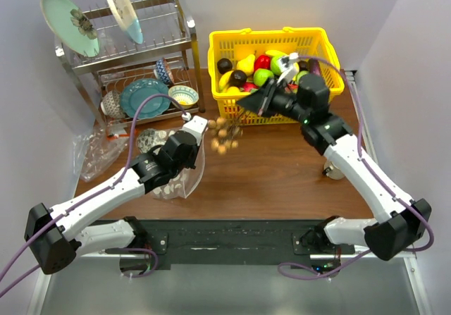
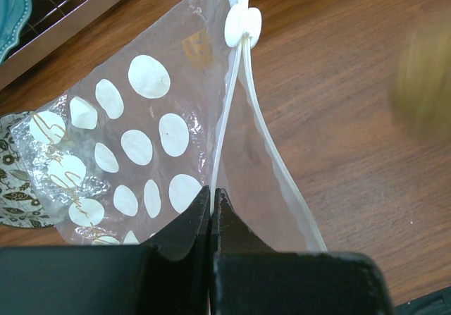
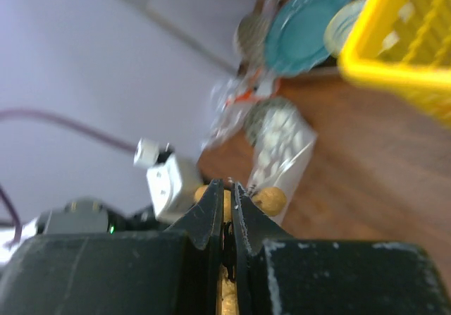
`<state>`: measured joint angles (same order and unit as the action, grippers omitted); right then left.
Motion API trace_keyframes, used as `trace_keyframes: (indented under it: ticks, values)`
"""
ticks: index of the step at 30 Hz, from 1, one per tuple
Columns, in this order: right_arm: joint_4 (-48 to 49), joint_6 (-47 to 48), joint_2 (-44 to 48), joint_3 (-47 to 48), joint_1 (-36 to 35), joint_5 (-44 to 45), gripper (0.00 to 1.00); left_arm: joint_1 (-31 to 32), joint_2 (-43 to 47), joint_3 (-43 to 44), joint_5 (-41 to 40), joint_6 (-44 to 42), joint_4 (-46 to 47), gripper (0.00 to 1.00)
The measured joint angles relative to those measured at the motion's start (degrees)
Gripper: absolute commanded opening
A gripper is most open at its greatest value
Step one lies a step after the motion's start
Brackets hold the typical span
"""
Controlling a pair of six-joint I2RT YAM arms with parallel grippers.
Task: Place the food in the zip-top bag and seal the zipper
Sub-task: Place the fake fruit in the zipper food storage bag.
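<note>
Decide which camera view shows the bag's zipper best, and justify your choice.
The left wrist view: the zipper runs sharp and parted from the left hand up to its white slider. In the top external view the zip-top bag shows, but no strip can be made out. The right wrist view is too blurred.

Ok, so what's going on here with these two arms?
The left hand is shut on the mouth edge of the zip-top bag, with the zipper strips parted. The right hand is shut on the cluster of tan-brown balls, which hangs in the air between the yellow basket and the bag. The other fruit lies in the basket.
</note>
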<state>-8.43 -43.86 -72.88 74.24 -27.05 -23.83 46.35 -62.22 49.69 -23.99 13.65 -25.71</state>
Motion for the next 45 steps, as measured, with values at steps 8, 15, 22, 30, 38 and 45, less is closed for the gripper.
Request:
trace_keyframes:
  ticks: [8,15,22,30,38,45]
  values:
    - [-1.0,-0.1,4.0,-11.8,-9.8,-2.8,0.0,-0.1,0.0,0.0,0.4,0.0,0.1,0.0]
    - [0.3,-1.0,4.1,-13.9,-13.2,-4.8,0.0,-0.1,0.0,0.0,1.6,0.0,1.0,0.0]
    - [11.4,-5.8,1.2,-14.6,-14.2,-11.0,0.0,-0.1,0.0,0.0,4.7,0.1,1.5,0.0]
    - [18.8,-9.0,-3.4,-16.0,-14.2,-13.0,0.0,-0.1,1.4,0.5,9.5,0.6,1.5,0.0]
    - [20.6,-11.1,-3.5,-20.3,-14.3,-6.2,0.0,-0.1,3.2,1.5,14.8,2.7,2.4,0.0]
    - [10.2,-12.4,-1.3,-20.3,-14.3,5.8,0.0,-0.1,3.4,1.7,15.8,3.9,2.7,0.0]
